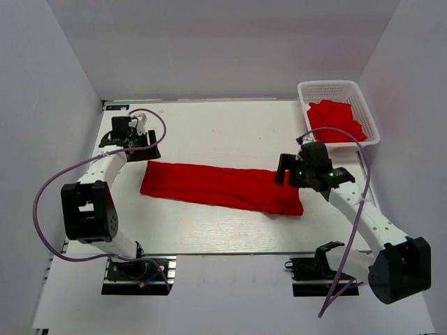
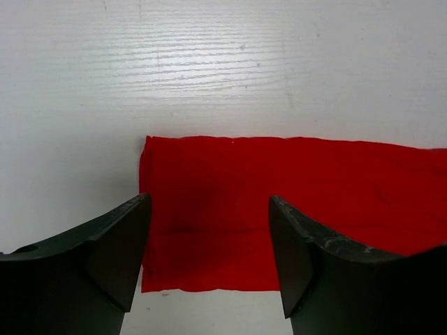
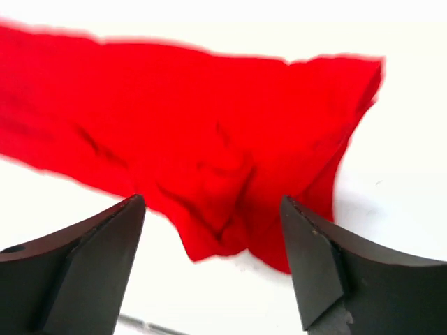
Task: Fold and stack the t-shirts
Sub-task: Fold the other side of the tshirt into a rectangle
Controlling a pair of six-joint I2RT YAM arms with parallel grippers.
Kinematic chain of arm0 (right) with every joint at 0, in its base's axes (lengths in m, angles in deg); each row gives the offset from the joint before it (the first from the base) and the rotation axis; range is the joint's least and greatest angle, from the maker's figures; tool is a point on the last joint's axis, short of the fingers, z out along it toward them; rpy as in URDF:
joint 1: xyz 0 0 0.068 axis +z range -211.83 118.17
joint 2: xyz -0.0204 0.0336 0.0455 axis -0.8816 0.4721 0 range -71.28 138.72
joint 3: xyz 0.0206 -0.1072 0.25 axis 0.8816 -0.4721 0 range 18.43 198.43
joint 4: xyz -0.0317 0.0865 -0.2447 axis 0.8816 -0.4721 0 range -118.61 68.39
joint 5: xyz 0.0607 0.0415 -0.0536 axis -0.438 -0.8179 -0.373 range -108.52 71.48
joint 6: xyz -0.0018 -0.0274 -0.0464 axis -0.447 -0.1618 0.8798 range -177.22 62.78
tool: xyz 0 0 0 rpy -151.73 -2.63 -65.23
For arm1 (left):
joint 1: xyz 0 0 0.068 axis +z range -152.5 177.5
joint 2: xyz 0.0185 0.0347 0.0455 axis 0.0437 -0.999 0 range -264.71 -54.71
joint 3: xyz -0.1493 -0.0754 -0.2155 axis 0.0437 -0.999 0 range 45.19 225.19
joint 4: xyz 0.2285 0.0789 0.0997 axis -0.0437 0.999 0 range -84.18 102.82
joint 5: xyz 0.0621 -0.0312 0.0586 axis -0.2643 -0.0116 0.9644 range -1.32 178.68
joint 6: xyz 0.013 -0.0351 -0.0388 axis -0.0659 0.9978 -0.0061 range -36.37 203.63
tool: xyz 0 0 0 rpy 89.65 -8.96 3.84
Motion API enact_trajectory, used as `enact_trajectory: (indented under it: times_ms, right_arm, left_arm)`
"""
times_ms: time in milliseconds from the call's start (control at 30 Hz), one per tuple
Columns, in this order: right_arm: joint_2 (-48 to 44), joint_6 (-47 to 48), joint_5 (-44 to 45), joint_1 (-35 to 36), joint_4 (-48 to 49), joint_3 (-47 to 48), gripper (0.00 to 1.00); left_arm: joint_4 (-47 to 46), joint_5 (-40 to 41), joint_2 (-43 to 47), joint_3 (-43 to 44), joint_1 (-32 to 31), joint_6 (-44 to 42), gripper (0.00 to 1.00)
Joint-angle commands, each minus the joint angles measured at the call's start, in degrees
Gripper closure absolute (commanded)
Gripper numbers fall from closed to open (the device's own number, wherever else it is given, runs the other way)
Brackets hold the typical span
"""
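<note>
From above, one red t-shirt (image 1: 220, 187) lies flat on the white surface (image 1: 209, 125). It is folded into a long narrow strip running left to right, with its right end a little lower and wider. The right fingers (image 1: 281, 169) hang at that right end. More red shirts (image 1: 335, 120) sit heaped in the white basket (image 1: 339, 86) at the far right corner.

In the left wrist view, the left fingers (image 2: 105, 258) stand wide apart with nothing between them. They are above the strip's left end, which is smooth with a straight, square edge.

The right wrist view is somewhat blurred. The right fingers are spread wide and grip nothing. The cloth below them is rumpled, with creases and an uneven lower edge.
</note>
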Motion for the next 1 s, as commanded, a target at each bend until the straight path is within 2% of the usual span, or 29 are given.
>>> enact_trajectory:
  times_ms: [0,33,67,133,167,233,267,300,367,433,700,967]
  right_arm:
    - [3.18,-1.33,8.85,-0.19,-3.95,4.79,0.18]
    - [4.25,-1.41,10.16,-0.27,-4.48,5.75,0.22]
    - [6.35,-1.33,10.26,-0.36,-5.18,6.63,0.35]
    - [8.47,-0.89,7.73,0.16,-4.31,6.91,0.52]
    - [9.26,-0.54,6.93,0.16,-2.66,6.47,0.76]
    - [9.70,-0.36,5.43,0.25,0.42,5.07,0.96]
    - [9.97,-0.71,3.77,0.34,0.96,4.28,1.00]
    - [10.58,-0.54,3.24,0.69,1.83,3.83,1.00]
    - [11.72,-0.54,2.53,1.13,2.19,3.66,1.00]
    - [12.95,-0.27,2.70,2.01,2.02,4.09,1.00]
    - [18.66,-1.86,6.13,3.42,5.09,1.64,1.00]
    - [25.35,-2.73,7.01,3.94,7.47,2.42,1.00]
  left_arm:
    - [2.70,-5.10,0.19,2.61,-0.41,-2.19,0.23]
    - [2.70,-6.60,0.98,2.00,-0.41,-2.71,0.24]
    - [1.48,-8.27,2.46,0.69,-0.41,-2.72,0.28]
    - [0.07,-12.93,4.14,-0.64,-0.93,-4.12,0.38]
    - [-0.46,-14.51,4.93,-1.16,-1.55,-4.13,0.59]
    - [-0.46,-15.14,5.56,-1.17,-2.42,-4.13,0.78]
    - [0.49,-15.14,5.56,0.31,-3.48,-4.65,0.85]
    - [1.29,-15.14,5.56,0.85,-4.18,-5.52,0.95]
    - [3.04,-14.01,4.24,1.55,-6.63,-6.14,1.00]
    - [3.57,-12.60,3.71,1.56,-8.31,-6.15,1.00]
    - [3.76,1.98,-1.21,-2.05,-11.92,-0.35,1.00]
    - [2.96,6.12,-7.35,-4.59,-12.45,6.24,1.00]
